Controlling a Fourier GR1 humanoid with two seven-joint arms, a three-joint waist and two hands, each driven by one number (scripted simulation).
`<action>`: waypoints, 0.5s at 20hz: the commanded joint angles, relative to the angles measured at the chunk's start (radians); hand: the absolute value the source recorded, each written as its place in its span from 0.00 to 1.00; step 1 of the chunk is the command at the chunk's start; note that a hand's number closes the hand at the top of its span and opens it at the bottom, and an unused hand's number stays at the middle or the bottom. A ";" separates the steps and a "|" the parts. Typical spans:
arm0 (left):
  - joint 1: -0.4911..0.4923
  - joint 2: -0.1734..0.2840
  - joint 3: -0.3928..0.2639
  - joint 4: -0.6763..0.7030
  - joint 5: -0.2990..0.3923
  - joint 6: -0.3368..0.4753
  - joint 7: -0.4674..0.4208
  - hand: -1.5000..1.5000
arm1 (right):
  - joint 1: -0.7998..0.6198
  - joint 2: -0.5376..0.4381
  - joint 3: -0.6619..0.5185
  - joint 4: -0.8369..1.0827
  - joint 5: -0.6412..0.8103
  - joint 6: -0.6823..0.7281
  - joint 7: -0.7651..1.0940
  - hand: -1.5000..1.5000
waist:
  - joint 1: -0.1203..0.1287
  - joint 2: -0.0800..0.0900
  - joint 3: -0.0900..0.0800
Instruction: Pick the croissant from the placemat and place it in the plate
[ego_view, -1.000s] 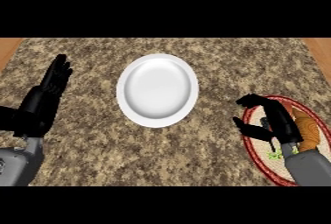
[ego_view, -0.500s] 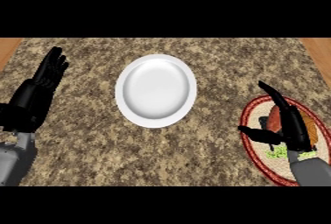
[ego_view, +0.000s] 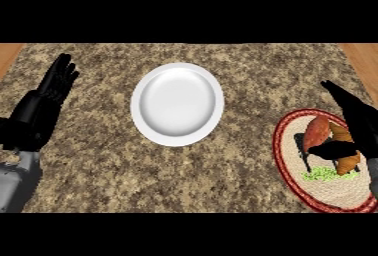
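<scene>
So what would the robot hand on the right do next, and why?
Probably lower and curl its fingers round the croissant. The right robot hand hangs open over the placemat, thumb across the croissant, nothing held yet, and the white plate is bare. The left robot hand rests open at the left edge.

The croissant (ego_view: 325, 136) lies on the placemat (ego_view: 325, 190), right of the plate (ego_view: 177, 104).
</scene>
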 joint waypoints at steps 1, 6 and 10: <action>-0.036 -0.003 0.004 0.031 -0.025 0.017 0.005 0.50 | -0.062 -0.090 0.055 -0.064 0.028 0.224 0.277 0.00 | -0.005 0.002 -0.002; -0.024 0.006 0.029 0.051 0.002 -0.029 -0.010 0.50 | -0.057 -0.101 0.105 -0.117 -0.040 0.452 0.474 0.00 | 0.000 0.005 0.003; -0.035 -0.017 0.033 0.058 -0.025 -0.031 -0.031 0.50 | -0.124 -0.072 0.082 -0.187 -0.095 0.597 0.646 0.00 | 0.002 0.005 0.005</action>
